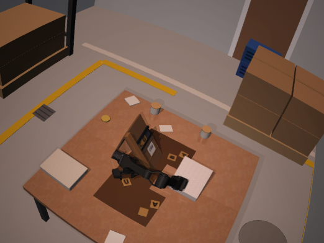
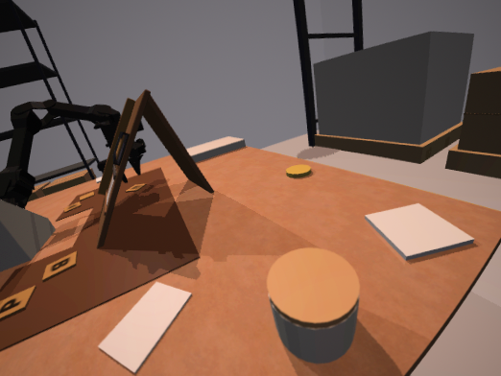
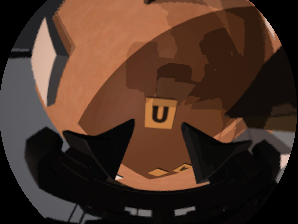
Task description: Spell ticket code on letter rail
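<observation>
The gripper is open and empty, low over the tile marked U, which shows beyond the fingertips in the wrist view. The board stands tilted like an easel. Its rail holds tiles that seem to read C and G. The ticket is on the board, its print too small to read. A tile marked A and a plain-faced tile lie on the near dark mat. Tiles marked B and P lie on the other side.
A pale thick slab lies at the left. A white block is by the arm's base. Two lidded cans, a yellow disc and white cards lie around the board.
</observation>
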`<state>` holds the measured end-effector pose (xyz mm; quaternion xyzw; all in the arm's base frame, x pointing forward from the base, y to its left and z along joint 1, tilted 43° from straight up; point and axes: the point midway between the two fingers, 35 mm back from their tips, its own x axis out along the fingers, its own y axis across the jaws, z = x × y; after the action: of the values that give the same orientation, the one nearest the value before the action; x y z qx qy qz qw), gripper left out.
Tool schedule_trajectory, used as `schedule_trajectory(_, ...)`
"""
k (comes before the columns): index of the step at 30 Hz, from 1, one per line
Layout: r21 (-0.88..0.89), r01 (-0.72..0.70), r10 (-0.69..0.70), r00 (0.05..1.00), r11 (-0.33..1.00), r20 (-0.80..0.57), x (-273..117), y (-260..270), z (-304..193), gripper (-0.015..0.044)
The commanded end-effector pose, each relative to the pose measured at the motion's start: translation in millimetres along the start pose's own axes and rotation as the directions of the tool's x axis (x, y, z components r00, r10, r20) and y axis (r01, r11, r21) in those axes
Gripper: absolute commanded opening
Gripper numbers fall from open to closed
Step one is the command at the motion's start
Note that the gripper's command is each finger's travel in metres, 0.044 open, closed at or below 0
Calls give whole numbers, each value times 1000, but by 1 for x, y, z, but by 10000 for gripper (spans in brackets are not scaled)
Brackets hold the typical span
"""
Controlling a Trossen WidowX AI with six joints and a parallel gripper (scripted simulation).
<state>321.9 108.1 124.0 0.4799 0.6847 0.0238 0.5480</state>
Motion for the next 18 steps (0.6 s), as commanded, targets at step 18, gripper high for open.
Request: schedule_trajectory(18,8,5,-5,1000,1000,-10,30,-4,-2,340)
